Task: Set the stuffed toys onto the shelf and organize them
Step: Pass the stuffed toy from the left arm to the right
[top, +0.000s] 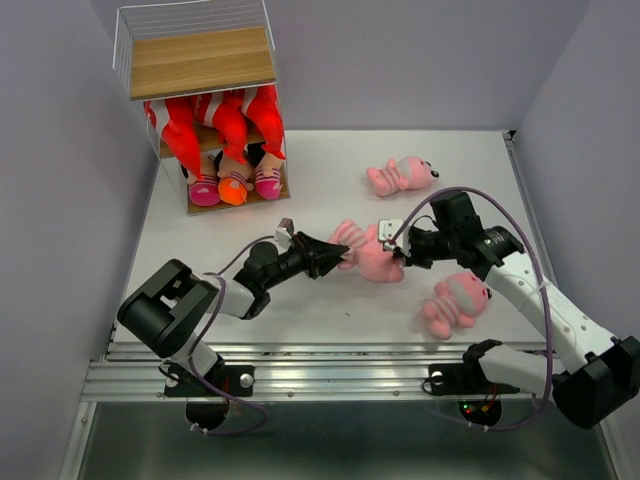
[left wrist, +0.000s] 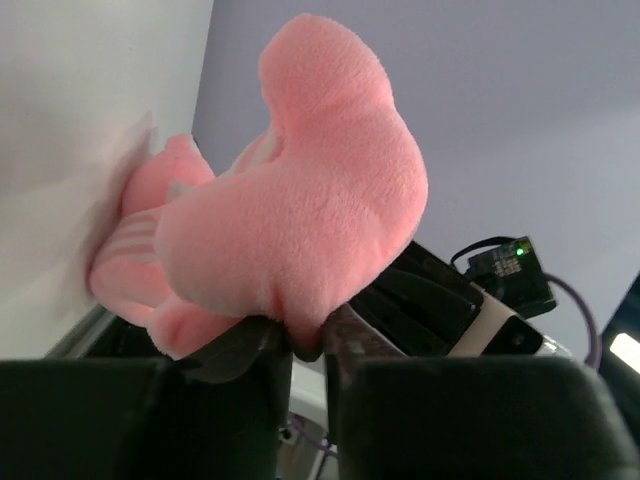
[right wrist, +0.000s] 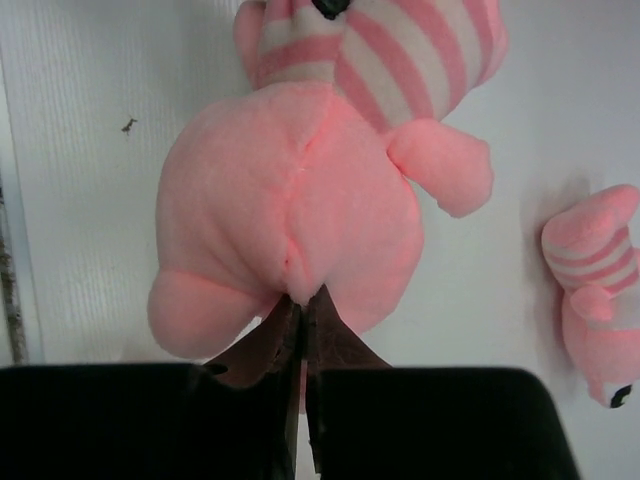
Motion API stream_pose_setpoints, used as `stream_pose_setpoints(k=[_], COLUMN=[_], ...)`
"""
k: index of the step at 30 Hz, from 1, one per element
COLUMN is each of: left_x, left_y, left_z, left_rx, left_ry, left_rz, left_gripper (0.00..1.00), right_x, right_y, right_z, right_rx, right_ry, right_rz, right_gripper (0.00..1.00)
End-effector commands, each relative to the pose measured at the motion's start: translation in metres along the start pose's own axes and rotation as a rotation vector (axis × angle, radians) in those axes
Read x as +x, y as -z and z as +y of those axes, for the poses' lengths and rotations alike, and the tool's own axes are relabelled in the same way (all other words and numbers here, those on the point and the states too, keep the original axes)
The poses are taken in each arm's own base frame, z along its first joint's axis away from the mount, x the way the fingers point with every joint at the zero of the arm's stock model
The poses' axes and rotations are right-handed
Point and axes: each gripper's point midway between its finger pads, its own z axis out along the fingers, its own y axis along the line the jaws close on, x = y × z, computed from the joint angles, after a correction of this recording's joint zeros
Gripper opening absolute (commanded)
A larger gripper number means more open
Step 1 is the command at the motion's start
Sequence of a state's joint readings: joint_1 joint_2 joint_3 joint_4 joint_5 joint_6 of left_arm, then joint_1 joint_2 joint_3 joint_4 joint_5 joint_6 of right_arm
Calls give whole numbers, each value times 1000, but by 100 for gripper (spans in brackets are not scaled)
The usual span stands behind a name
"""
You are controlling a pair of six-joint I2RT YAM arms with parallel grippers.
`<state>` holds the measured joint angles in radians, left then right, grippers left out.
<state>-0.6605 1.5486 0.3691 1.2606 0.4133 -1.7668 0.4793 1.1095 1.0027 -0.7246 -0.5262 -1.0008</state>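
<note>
A pink striped animal (top: 368, 256) is held up above mid-table between both grippers. My left gripper (top: 338, 256) is shut on one end of it; in the left wrist view the pink plush (left wrist: 300, 210) is pinched between the jaws of that gripper (left wrist: 308, 345). My right gripper (top: 398, 262) is shut on the other end, and in the right wrist view this gripper (right wrist: 303, 305) nips a fold of the round pink head (right wrist: 290, 220). The shelf (top: 200, 62) stands at the back left, with red sharks (top: 225, 125) on its middle tier and dolls (top: 235, 185) on the bottom one.
A second pink striped animal (top: 400, 176) lies at the back right of the table. A third (top: 455, 303) lies near the front right beside my right arm, and shows at the right wrist view's edge (right wrist: 595, 290). Purple cables loop over both arms.
</note>
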Motion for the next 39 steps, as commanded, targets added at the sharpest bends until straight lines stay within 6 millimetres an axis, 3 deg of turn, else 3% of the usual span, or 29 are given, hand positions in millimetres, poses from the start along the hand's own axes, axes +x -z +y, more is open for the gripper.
stream_pose_setpoints(k=[1,4,7,8,12,13,15,16,23,25,26,34,39], left_x=[37,37,30,31,13,10,3,-2,-12,-8,1,-2,-2], left_y=[16,16,11,12,9,17,26,40,89,93,94,103,114], left_z=[-68,-78,-81,-90,-98,-114,-115,-131,-141,-140,-141,-115,-104], left_rx=[274,291,244,245,104,110,45,50,-41,-43,-10,-101,-80], left_ry=[-215,-378,-473,-525,-867,-949,-1144,-1215,-1682,-1786,-1926,-2417,-2605], left_rz=[127,111,78,64,-46,-112,-171,-260,-417,-386,-331,-108,-81], left_gripper=[47,73,75,85,87,87,87,87,92,92,92,99,99], right_x=[-30,-34,-39,-46,-55,-59,-63,-64,-98,-110,-110,-109,-99], right_y=[8,14,20,26,37,37,41,39,47,53,54,51,49], right_z=[3,12,23,19,20,24,24,24,23,20,24,16,18], right_rx=[20,1,-36,-33,-72,-105,-137,-173,-405,-452,-483,-490,-470], right_ry=[-111,-185,-269,-289,-431,-449,-506,-539,-688,-667,-645,-632,-607], right_rz=[-119,-129,-133,-149,-168,-184,-192,-205,-295,-325,-329,-304,-265], right_gripper=[1,1,1,1,1,1,1,1,1,1,1,1,1])
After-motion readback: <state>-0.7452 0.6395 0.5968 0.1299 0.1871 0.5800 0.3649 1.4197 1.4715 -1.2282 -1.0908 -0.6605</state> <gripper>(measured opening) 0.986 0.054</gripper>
